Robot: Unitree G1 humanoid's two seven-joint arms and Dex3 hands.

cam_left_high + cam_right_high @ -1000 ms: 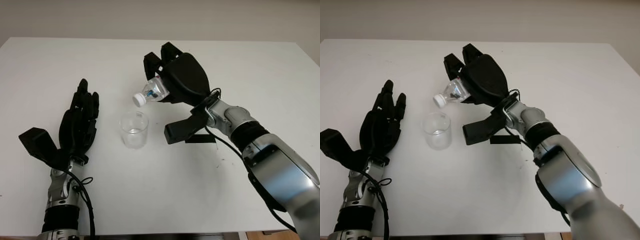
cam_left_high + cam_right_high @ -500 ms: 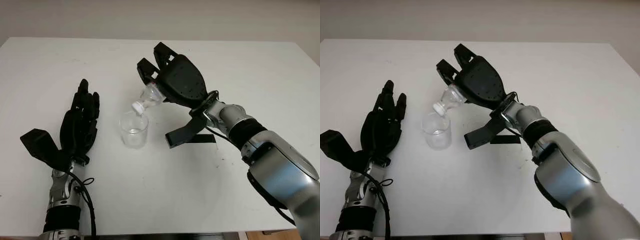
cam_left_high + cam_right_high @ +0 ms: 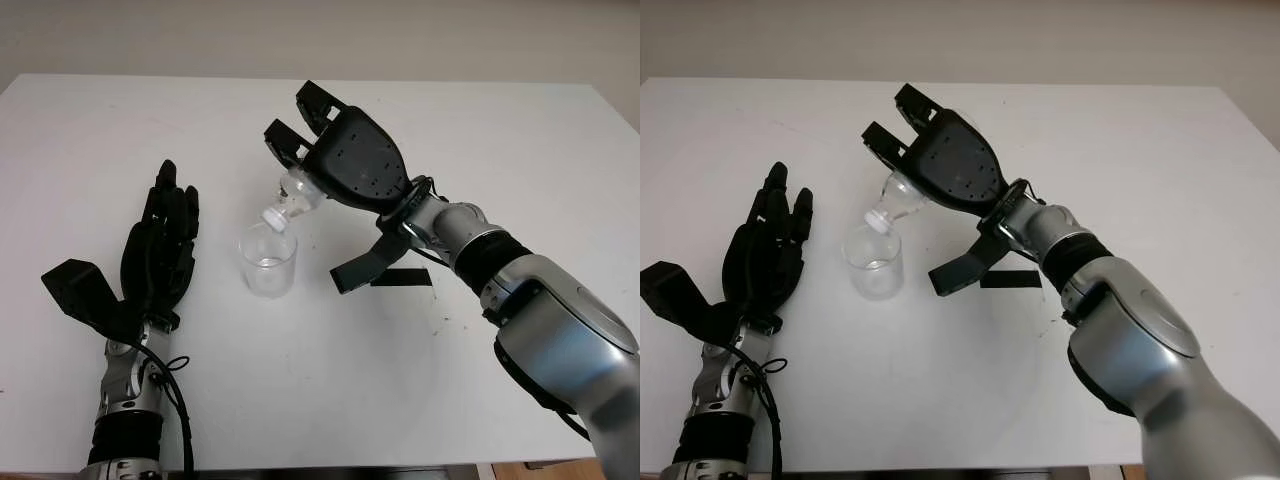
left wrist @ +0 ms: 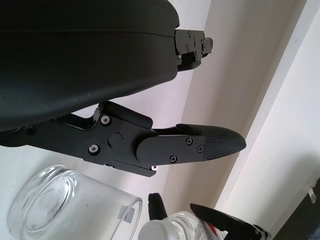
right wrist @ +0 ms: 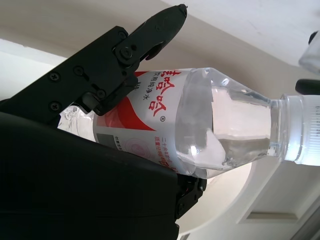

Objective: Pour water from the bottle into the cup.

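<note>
Tipping over the cup [image 3: 268,262], my right hand [image 3: 345,170] is clamped on the bottle [image 3: 292,200], its fingers [image 3: 285,140] wrapped over the body and the wrist camera's mount sticking out below, right of the cup. I have the bottle slanted steeply, neck down, so its white cap [image 3: 273,217] sits right at the cup's far rim, just above the opening; whether cap and rim touch I cannot tell. From the right wrist view I see the bottle's red and white label [image 5: 150,120] with a finger [image 5: 135,45] pressed across it, clear water lying in the shoulder toward the neck, and the cap [image 5: 305,130] closed on the mouth. The cup is a clear glass, upright on the white table [image 3: 320,380], with no water showing at its bottom. My left hand [image 3: 160,245] is open, palm facing sideways, left of the cup and apart from it, holding nothing. In the left wrist view the cup [image 4: 65,210] stands beside that hand's finger [image 4: 190,145], with the cap [image 4: 160,231] hanging just past the rim. A black strip [image 3: 400,277] lies on the table right of the cup, under my right forearm.
</note>
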